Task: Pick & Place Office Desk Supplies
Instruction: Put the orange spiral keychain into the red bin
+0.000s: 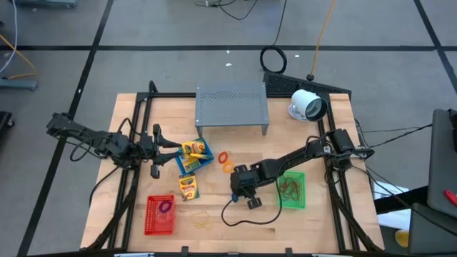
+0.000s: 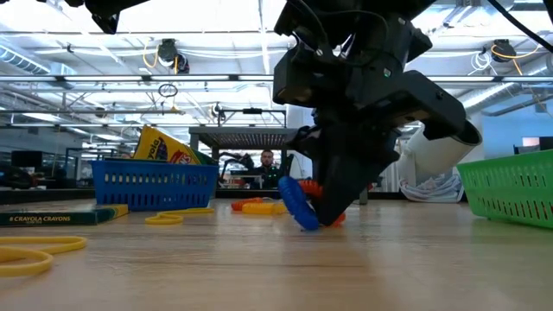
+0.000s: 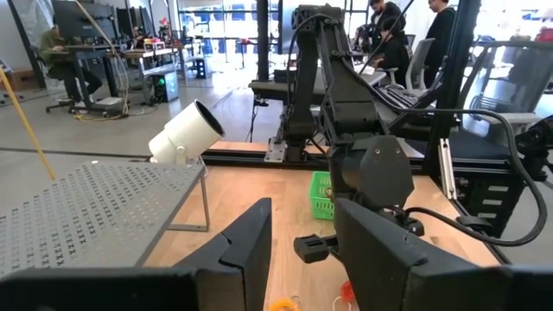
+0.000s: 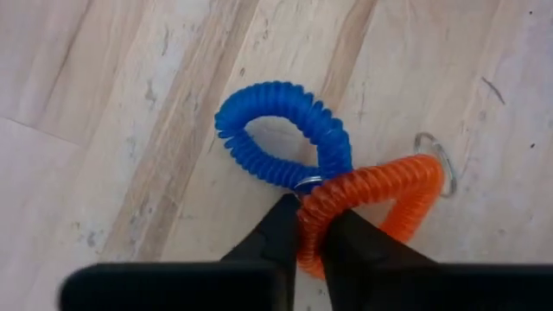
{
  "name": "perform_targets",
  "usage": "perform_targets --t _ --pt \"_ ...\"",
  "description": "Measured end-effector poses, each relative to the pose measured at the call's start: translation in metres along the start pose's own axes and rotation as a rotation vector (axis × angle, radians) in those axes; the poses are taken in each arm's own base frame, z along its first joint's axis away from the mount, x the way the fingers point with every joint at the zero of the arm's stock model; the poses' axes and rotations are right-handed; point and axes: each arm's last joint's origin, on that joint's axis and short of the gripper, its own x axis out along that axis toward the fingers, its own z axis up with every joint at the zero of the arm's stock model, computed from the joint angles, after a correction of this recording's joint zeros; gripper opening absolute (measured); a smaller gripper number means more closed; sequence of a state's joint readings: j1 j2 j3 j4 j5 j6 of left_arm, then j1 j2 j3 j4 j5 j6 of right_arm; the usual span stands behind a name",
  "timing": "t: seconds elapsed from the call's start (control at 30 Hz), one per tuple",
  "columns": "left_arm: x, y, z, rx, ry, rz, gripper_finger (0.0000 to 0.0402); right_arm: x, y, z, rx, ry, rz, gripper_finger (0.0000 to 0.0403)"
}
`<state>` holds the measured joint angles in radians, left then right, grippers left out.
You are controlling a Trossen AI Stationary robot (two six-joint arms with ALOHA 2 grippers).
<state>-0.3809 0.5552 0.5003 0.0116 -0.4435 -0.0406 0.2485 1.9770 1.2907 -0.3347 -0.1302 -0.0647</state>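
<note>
A blue coil loop [image 4: 276,130] and an orange coil loop [image 4: 380,194] lie joined on the wooden table, with a small metal ring [image 4: 436,155] beside them. My right gripper [image 4: 311,238] is shut on the orange loop; the low view shows it [image 2: 324,216] down at the tabletop. My left gripper [image 3: 302,250] stands open and level above the table's left side, near the blue basket [image 1: 194,155], with nothing between its fingers. A yellow crayon pack [image 1: 188,187] lies flat on the table. My right gripper pinches the orange coil loop between its two fingertips, at the end [image 4: 321,207] where it meets the blue loop. The fingers come slanting down from above. Both loops rest on the table.
A green basket [image 1: 291,190] stands just right of my right gripper, and a red basket [image 1: 160,214] at the near left. Two orange loops [image 1: 226,160] and a yellow loop [image 1: 203,221] lie loose. The grey perforated stand [image 1: 231,103] and a white round device [image 1: 308,106] are at the back.
</note>
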Motion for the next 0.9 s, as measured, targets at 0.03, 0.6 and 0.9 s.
perform_targets --t 0.03,0.6,0.9 --pt "0.000 0.000 0.000 -0.002 0.000 0.000 0.0136 0.000 0.000 0.000 0.002 0.001 0.001 0.0016" --pt "0.000 0.000 0.000 -0.008 0.000 0.000 0.0136 -0.009 0.002 -0.001 0.062 0.016 -0.007 0.0011" --pt "0.000 0.000 0.000 -0.012 0.000 0.000 0.0136 -0.032 0.001 0.001 0.105 0.006 -0.131 0.0010"
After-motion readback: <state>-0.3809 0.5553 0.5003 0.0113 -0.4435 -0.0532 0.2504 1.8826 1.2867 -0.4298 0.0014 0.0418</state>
